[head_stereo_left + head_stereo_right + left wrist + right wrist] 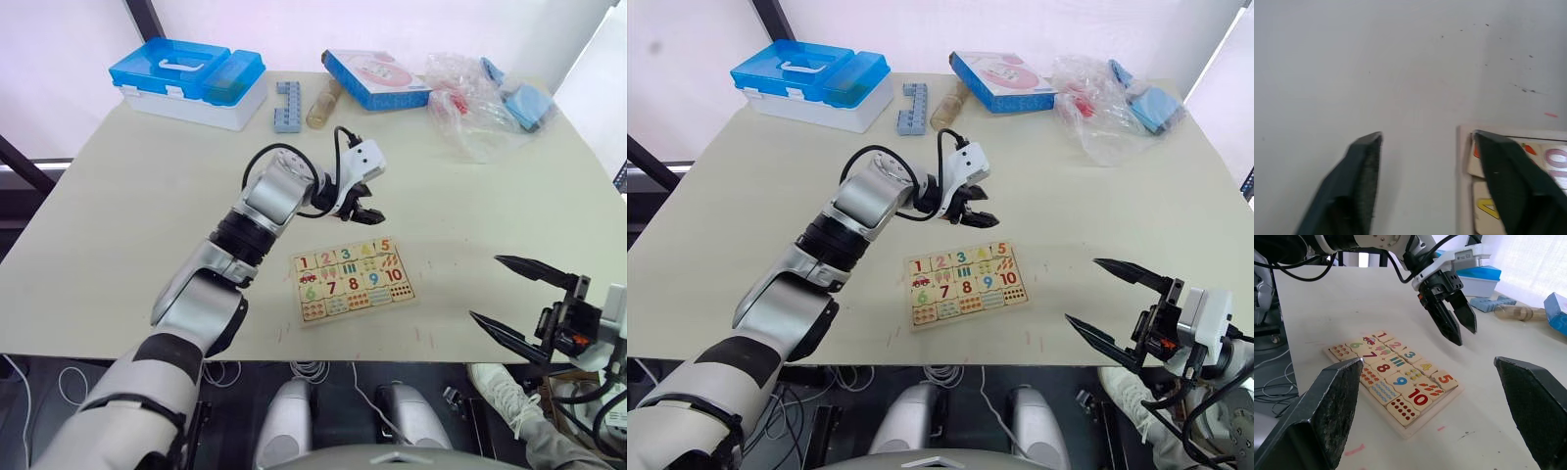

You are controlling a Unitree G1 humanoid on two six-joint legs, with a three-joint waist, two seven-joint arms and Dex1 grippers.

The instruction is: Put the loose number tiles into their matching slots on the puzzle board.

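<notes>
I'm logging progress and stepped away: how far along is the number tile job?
It looks essentially done. On the puzzle board, tiles 1 through 5 all sit in the top row, and I see no loose tile on the table. The left gripper hangs open and empty above the board's far edge; the right gripper is open, off to the side.

This looks like a robotics lab or test room rather than a home. A plain pale bench [127, 215] stands before bright white window blinds, with loose cables [29, 392] trailing on the dark floor beneath it. Along its far edge sit trial props: a blue-lidded plastic case [191, 80], a grey toy brick [288, 106], a blue-edged box [375, 79] and a crumpled clear bag [470, 108] (contents hard to make out). A person's shoe [500, 387] shows beside the bench.
</notes>
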